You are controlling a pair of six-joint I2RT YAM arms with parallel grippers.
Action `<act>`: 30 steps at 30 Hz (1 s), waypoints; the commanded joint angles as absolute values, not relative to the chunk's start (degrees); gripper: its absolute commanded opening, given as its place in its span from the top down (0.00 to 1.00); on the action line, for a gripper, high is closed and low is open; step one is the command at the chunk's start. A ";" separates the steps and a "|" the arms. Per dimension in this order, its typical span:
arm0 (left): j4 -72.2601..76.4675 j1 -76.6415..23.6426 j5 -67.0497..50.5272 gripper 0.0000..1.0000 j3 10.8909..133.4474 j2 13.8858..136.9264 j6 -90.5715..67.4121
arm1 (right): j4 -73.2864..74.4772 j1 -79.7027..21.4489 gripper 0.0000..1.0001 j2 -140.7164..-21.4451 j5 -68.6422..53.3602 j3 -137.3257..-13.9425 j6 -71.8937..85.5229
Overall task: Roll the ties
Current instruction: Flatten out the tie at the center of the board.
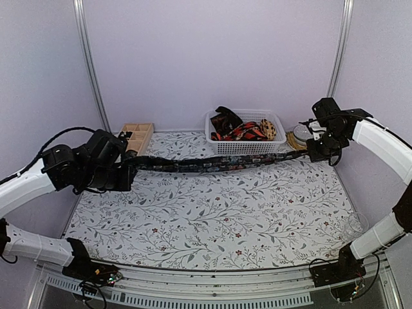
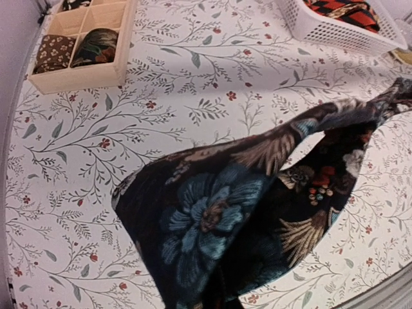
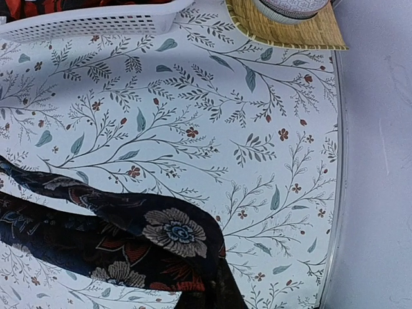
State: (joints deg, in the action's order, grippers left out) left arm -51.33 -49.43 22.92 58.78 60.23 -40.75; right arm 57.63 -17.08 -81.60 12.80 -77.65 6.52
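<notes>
A dark floral tie [image 1: 215, 163] hangs stretched in the air between my two grippers, above the far part of the table. My left gripper [image 1: 127, 165] is shut on its wide end, which fills the left wrist view [image 2: 212, 225] and hides the fingers. My right gripper [image 1: 310, 152] is shut on the other end, seen in the right wrist view [image 3: 161, 244]; the fingertips show there at the bottom edge. More ties, red-black and yellow patterned, lie in the white basket [image 1: 247, 147]. Rolled ties [image 2: 77, 48] sit in the wooden tray [image 1: 137, 135].
A square woven mat [image 3: 290, 29] with a bowl [image 1: 302, 133] stands right of the basket, near my right gripper. The table carries a floral cloth [image 1: 212, 219]. Metal frame posts stand at the back corners.
</notes>
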 commanded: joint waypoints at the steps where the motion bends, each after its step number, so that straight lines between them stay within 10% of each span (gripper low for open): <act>1: -48.68 -39.96 11.77 1.00 56.71 63.52 -28.69 | 56.02 -16.35 0.98 -80.50 8.72 -75.98 5.41; 30: -42.07 -18.29 3.83 1.00 58.92 91.83 -15.29 | 56.00 -16.61 0.97 -100.52 -5.57 -73.05 3.17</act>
